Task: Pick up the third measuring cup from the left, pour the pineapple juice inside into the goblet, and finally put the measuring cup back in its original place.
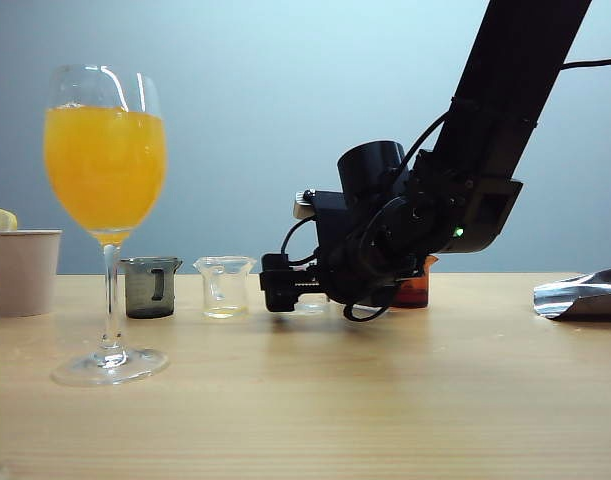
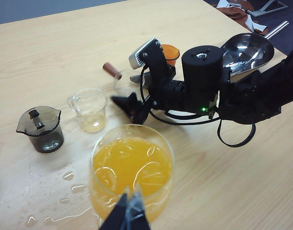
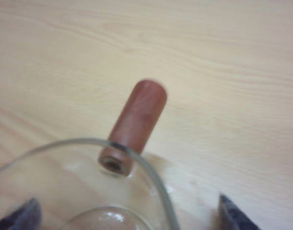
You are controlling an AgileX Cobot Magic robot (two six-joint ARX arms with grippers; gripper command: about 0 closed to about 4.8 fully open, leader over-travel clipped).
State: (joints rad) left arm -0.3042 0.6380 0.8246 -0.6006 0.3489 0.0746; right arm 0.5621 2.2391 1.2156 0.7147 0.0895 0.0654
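In the exterior view, your right gripper (image 1: 280, 290) sits low on the worktop (image 1: 305, 400) at centre, largely hiding the third measuring cup (image 1: 312, 303); the goblet (image 1: 105, 160) stands far left. In the left wrist view, the left gripper (image 2: 129, 213), tips together at the bottom edge, is well apart from that cup. In the right wrist view, the right gripper's open jaws flank the cup, handle pointing straight away, so I'd back out along that line

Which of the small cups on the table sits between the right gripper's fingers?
The clear cup with the brown wooden handle, third in the row. The right gripper stands open around it; the smoky dark cup and the plain clear cup stand free.
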